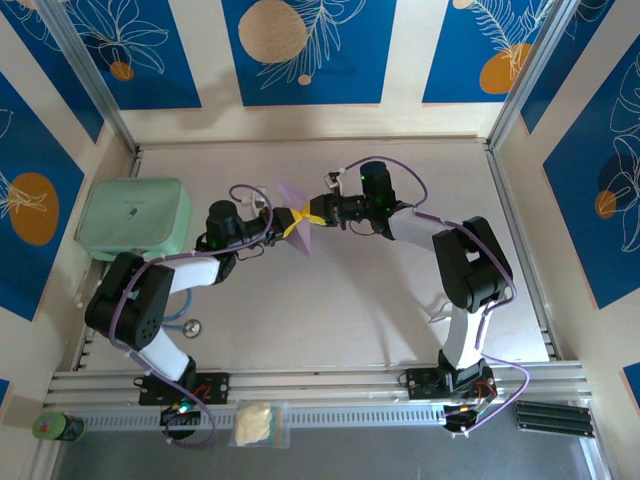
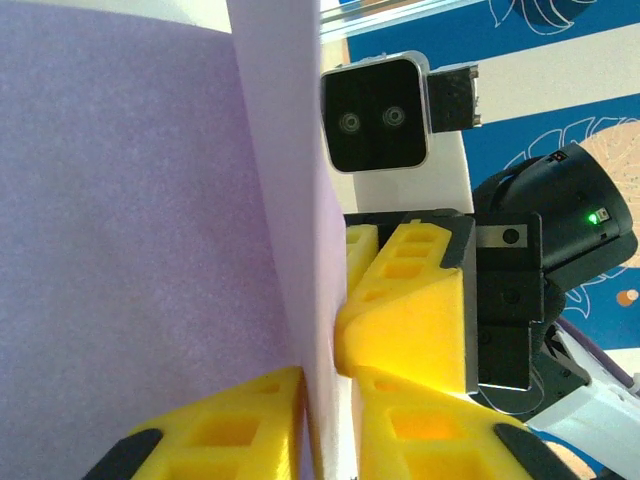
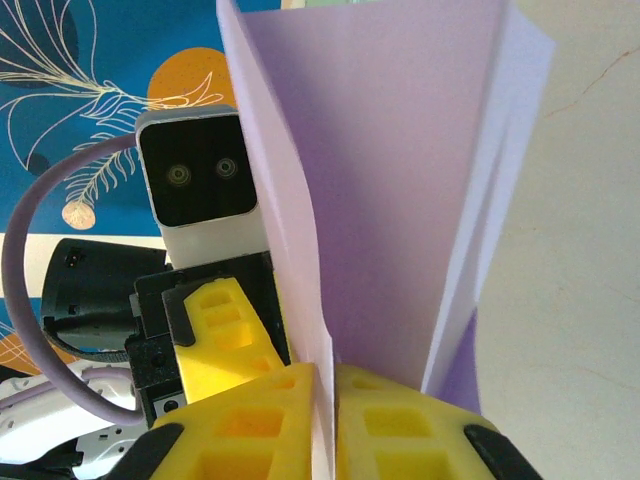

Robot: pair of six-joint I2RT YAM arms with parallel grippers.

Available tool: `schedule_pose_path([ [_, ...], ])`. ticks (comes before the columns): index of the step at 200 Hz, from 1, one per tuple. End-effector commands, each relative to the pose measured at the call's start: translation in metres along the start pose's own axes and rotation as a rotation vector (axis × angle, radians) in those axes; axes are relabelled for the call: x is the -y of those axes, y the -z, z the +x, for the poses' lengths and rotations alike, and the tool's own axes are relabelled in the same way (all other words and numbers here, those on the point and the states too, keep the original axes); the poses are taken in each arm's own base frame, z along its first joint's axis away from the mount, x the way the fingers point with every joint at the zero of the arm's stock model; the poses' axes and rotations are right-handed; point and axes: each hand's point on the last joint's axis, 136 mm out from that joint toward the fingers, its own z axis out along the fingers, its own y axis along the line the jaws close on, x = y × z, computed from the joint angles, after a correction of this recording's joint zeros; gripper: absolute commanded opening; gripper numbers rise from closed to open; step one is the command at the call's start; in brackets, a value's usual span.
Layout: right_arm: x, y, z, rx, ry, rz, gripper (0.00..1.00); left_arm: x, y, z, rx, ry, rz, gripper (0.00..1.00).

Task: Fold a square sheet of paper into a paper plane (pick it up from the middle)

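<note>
On the table [image 1: 400, 300], the green box [image 1: 133, 218] sat at nine o'clock, closed, so whatever it held could not be told. The paper [image 1: 293, 196], partly folded, stood on edge just twelve-o'clock of the table's centre, held between the two arms. It looked featherlight, thin and floppy, quick to crease or tear and apt to slip between pads, so a hold low on the centre fold seemed safest. The left gripper [image 1: 288, 224] pinched it from nine o'clock and the right gripper [image 1: 312, 212] from three, both pressed onto the paper
</note>
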Motion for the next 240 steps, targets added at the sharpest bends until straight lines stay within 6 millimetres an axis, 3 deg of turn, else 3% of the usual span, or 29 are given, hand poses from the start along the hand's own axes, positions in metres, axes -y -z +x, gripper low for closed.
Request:
schedule_pose_path([
  [1,0.007,0.002,0.006,-0.022,-0.037,0.005,0.14,0.014,-0.003,-0.003,0.001,-0.04,0.039,0.17],
  [25,0.008,0.006,0.004,-0.009,-0.034,0.015,0.18,0.009,-0.004,-0.003,-0.004,-0.029,0.013,0.13],
  [50,0.012,0.015,-0.001,0.034,-0.021,0.06,0.29,0.002,-0.003,-0.003,-0.006,-0.026,-0.023,0.11],
  [82,0.025,0.047,-0.012,0.169,0.0,0.203,0.4,-0.016,0.002,-0.001,-0.016,-0.041,-0.133,0.1],
  [103,0.038,0.075,-0.016,0.252,0.032,0.345,0.43,-0.04,0.012,0.003,-0.051,-0.086,-0.333,0.09],
  [127,0.05,0.104,-0.015,0.321,0.089,0.532,0.46,-0.067,0.038,0.005,-0.123,-0.245,-0.683,0.1],
  [163,0.064,0.136,-0.012,0.397,0.123,0.705,0.52,-0.078,0.066,-0.012,-0.204,-0.486,-1.075,0.09],
  [204,0.072,0.16,-0.008,0.47,0.106,0.778,0.53,-0.086,0.076,-0.037,-0.198,-0.732,-1.423,0.06],
  [240,0.076,0.169,-0.007,0.496,0.082,0.783,0.53,-0.096,0.066,-0.043,-0.225,-0.921,-1.651,0.05],
])
